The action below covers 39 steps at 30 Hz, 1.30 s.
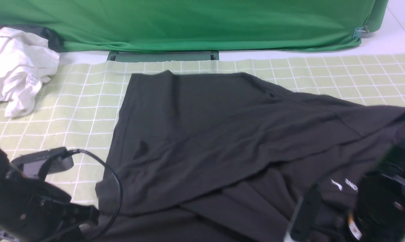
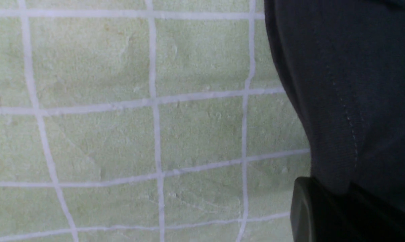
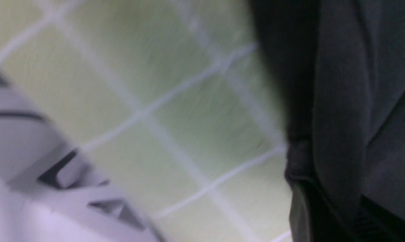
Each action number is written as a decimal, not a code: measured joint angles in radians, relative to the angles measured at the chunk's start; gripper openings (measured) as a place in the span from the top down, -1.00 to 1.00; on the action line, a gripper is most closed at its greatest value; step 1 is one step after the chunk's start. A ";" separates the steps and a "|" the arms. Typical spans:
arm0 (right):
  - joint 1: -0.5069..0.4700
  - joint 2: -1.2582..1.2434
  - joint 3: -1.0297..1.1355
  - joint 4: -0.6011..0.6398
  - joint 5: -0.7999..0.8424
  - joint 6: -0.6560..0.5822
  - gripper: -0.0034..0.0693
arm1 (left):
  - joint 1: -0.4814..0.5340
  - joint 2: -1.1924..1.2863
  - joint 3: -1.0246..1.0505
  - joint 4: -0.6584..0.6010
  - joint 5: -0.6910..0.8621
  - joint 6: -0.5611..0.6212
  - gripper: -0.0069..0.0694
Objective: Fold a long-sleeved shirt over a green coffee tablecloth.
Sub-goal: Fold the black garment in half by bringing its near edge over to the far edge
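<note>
Right now the black shirt (image 1: 202, 134) lies spread on the checked tablecloth (image 1: 85, 101) covering the bench, with a diagonal fold running across it. The left jaws are clamped on the shirt's hem at its near left corner. The right jaws, blurred, pinch its fabric near the white lettering. A crumpled white garment (image 1: 17, 67) sits far left.

— What's laid out?
— A pale green tablecloth (image 1: 81, 101) with a white grid. A black shirt (image 1: 206, 134) is spread on it, one layer lying diagonally over the rest.
— Around it?
— A crumpled white garment (image 1: 17, 64) far left, and green fabric (image 1: 189, 23) behind.
— The grippers?
— The left gripper (image 1: 86, 215) is at the shirt's near left corner. The right gripper (image 1: 384, 198), blurred, is by the white lettering (image 1: 348, 184). The jaws are shut.
</note>
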 joint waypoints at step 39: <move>-0.389 0.446 -0.878 -0.130 0.082 0.029 0.83 | 0.044 0.615 -0.783 0.023 -0.064 -0.103 0.76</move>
